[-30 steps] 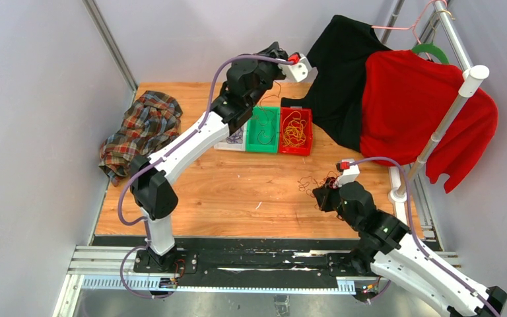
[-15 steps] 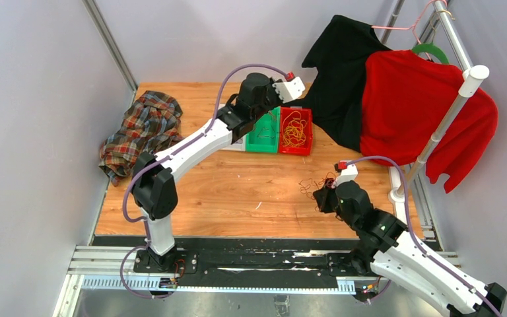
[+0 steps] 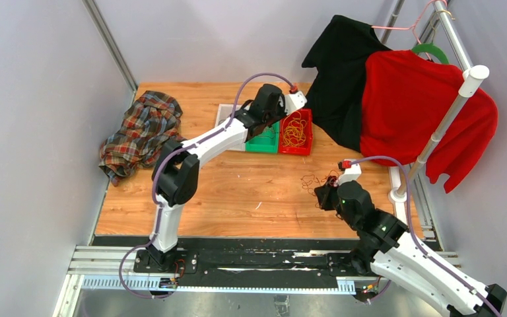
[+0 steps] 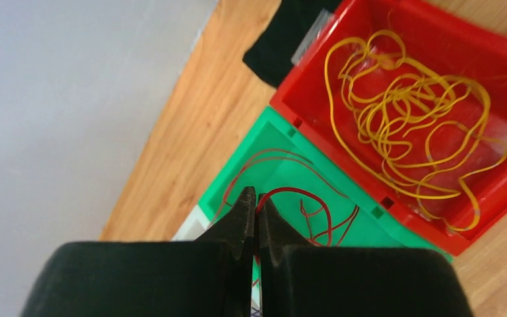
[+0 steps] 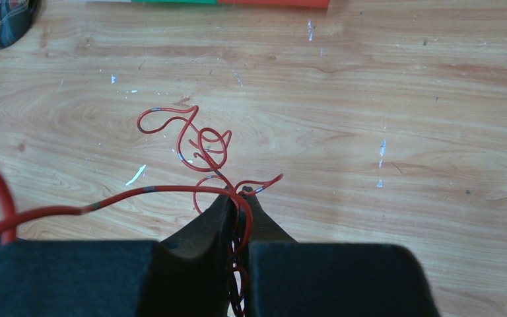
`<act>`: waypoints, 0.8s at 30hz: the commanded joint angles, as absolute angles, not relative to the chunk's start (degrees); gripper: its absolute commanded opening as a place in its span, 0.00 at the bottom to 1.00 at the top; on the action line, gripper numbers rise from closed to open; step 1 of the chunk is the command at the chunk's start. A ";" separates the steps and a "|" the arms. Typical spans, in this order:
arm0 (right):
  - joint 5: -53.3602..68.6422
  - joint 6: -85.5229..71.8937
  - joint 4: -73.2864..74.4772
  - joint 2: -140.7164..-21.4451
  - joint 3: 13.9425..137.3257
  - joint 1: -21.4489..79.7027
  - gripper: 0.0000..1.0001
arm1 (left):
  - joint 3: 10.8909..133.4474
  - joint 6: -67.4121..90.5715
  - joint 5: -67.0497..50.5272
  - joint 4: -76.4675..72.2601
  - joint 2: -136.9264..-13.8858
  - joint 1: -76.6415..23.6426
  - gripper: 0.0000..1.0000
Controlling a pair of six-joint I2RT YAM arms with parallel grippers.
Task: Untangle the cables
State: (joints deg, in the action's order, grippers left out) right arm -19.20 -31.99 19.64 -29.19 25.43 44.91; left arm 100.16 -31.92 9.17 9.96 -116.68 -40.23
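My left gripper [image 4: 256, 198] [image 3: 269, 124] hangs over the green bin [image 4: 284, 165], shut on a dark red cable [image 4: 304, 195] whose loops trail down into that bin. Yellow-orange cables [image 4: 409, 112] [image 3: 294, 130] lie coiled in the red bin [image 4: 502, 59] beside it. Low over the table at the right, my right gripper [image 5: 237, 195] [image 3: 323, 195] is shut on a bundle of red cables. Those cables curl out onto the wood as a small loose tangle [image 5: 195, 142] [image 3: 311, 181]. One strand [image 5: 72, 211] runs off to the left of the right wrist view.
A white tray [image 3: 226, 113] sits left of the green bin. A plaid cloth [image 3: 142, 129] lies heaped at the table's left edge. A black garment [image 3: 340, 79] and a red garment [image 3: 416, 112] hang from a rack [image 3: 445, 119] at the back right.
My left arm has swung down from high at the back, and its gripper now hangs over the green bin. The right arm has barely moved.
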 commanded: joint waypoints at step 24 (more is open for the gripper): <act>-6.15 -25.79 1.07 -35.51 26.78 43.37 0.00 | 108.33 -43.03 -40.99 56.80 -104.13 -32.80 0.98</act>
